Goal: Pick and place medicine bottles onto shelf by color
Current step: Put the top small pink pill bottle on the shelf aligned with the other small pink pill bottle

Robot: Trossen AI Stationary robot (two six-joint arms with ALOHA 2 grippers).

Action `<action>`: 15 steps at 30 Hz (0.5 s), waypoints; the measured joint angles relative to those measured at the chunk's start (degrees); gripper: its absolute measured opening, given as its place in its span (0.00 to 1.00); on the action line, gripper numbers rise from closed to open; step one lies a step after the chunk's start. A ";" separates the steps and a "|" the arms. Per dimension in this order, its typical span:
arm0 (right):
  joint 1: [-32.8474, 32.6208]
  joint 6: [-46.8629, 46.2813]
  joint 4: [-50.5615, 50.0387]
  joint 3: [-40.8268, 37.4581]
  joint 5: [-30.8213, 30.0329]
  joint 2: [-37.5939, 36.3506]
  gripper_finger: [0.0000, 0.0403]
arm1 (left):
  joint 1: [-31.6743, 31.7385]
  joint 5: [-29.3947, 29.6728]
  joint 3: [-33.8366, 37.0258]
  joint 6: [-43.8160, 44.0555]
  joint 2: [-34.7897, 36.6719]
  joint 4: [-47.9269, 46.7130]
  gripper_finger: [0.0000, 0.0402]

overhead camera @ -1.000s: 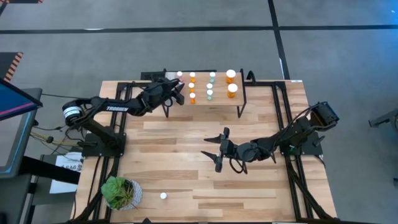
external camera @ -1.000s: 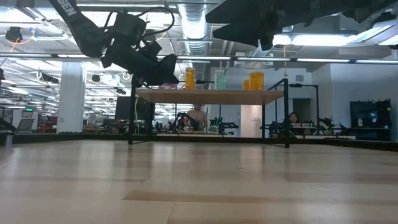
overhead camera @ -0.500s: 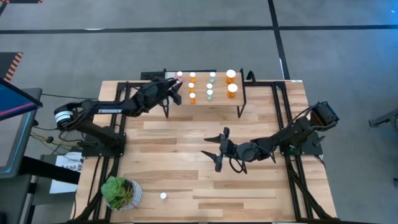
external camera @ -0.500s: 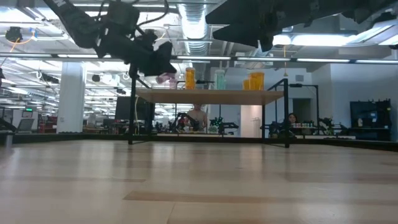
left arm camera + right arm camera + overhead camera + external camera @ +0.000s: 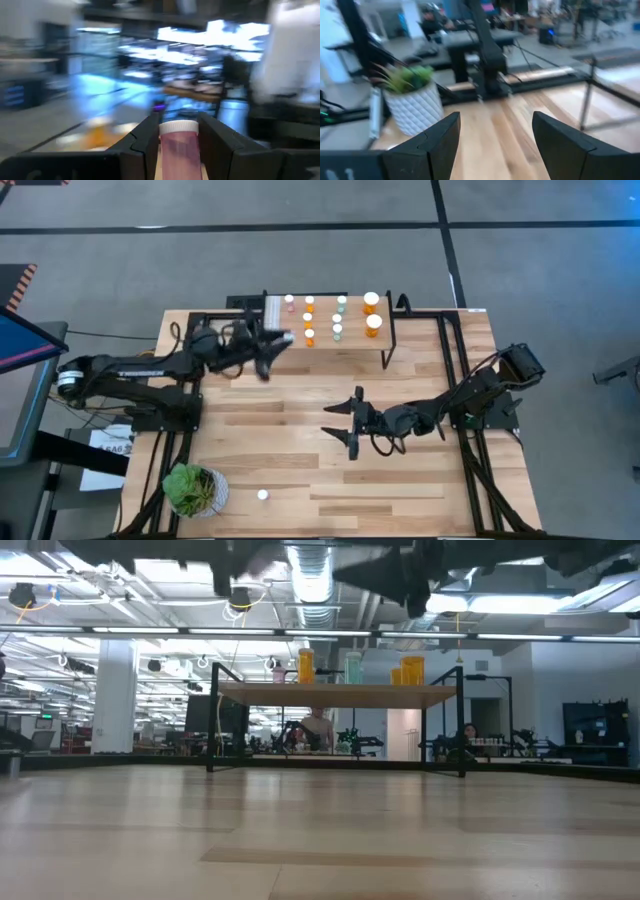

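Pink bottle clamped between left jaws

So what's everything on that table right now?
Light wood shelf on black legs: one, table's far edge.
Small orange pill bottles: three, on shelf.
Pale green pill bottles: three, on shelf.
Wide orange pill bottles: two, shelf's right end.
Pink pill bottles: one on shelf, one in left gripper.
White-capped bottle: one, body colour unseen, on wooden tabletop.
Green potted plant: one, white pot, near-left corner.
Left gripper: holding pink bottle beside shelf's left end.
Right gripper: open, empty, above table's middle.
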State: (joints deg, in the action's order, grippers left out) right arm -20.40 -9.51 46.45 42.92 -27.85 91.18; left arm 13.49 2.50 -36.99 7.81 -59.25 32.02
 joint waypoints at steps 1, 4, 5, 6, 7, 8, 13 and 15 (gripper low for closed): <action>-0.02 0.81 1.45 0.00 0.94 0.00 0.67 | -2.68 -0.95 0.00 0.00 0.86 0.13 0.25; -0.02 2.34 5.53 0.00 3.50 0.00 0.67 | -11.55 -0.91 0.00 -1.31 1.56 1.91 0.25; 0.00 2.40 7.03 0.00 4.62 0.00 0.67 | -14.78 0.13 0.00 -2.39 1.25 3.08 0.25; 0.21 2.46 8.47 0.00 5.88 0.00 0.67 | -17.85 1.67 -0.02 -3.79 0.51 5.11 0.25; 0.33 2.46 9.60 0.00 7.23 0.00 0.67 | -20.80 3.00 -0.02 -5.23 -0.38 7.07 0.25; 0.37 2.48 10.46 0.00 8.43 0.00 0.67 | -23.66 4.47 -0.02 -6.81 -1.51 8.97 0.25; -0.19 3.71 12.98 0.00 11.05 0.00 0.67 | -33.30 9.58 -0.02 -13.13 -8.36 20.52 0.25; -0.90 5.31 13.30 0.00 11.29 0.00 0.67 | -35.33 10.21 -0.02 -14.27 -11.35 24.47 0.25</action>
State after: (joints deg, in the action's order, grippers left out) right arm -21.31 -4.20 59.75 42.92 -16.56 91.18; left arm -21.84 12.71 -37.01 -6.45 -70.60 56.49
